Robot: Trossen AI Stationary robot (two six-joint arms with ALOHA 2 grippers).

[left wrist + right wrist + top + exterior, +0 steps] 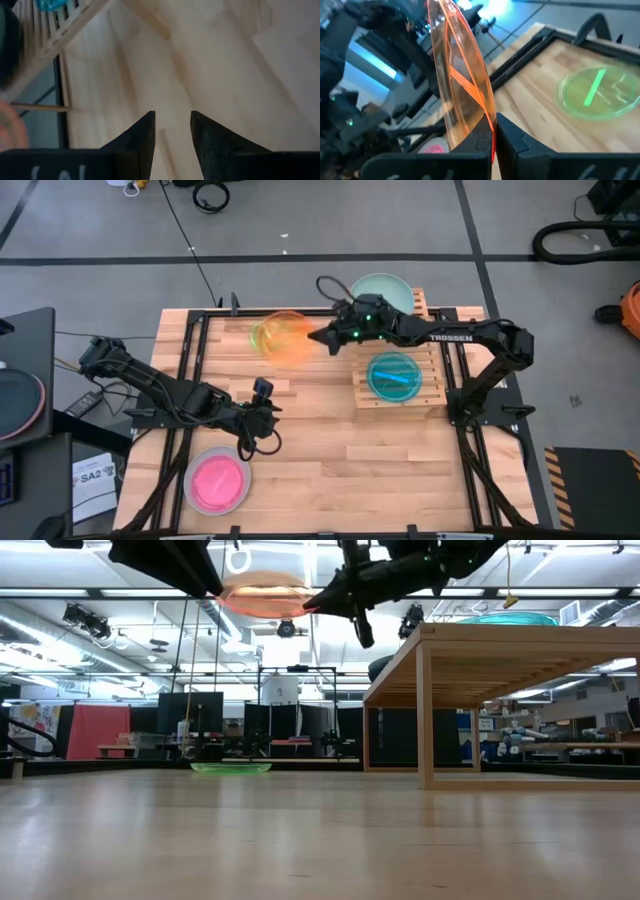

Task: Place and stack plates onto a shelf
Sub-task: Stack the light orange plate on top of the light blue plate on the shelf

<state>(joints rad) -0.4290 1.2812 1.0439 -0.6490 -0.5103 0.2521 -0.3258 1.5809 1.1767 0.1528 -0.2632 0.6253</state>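
My right gripper (322, 337) is shut on a translucent orange plate (290, 340), held high over the far middle of the table. Under it a translucent green plate (264, 336) lies flat on the tabletop. The slatted wooden shelf (432, 370) stands on its legs at the right. A cyan plate (393, 375) lies on its top, and a mint green plate (380, 290) rests at its far end. A pink plate (218, 480) sits in a pale grey plate at the near left. Beside these my left gripper (172, 125) hangs open over bare wood. My right gripper pinches the orange plate's rim (489, 116) between its two fingers, at the edge nearest the shelf. The fingers come nearly level from the table's right side. The plate is lifted clear, roughly level, well above the green plate (230, 768).
Black frame rails (190, 360) run along the table's left and right sides. Bare wood lies between the shelf and the pink plate. Dark cables (210, 195) lie on the floor beyond the far edge.
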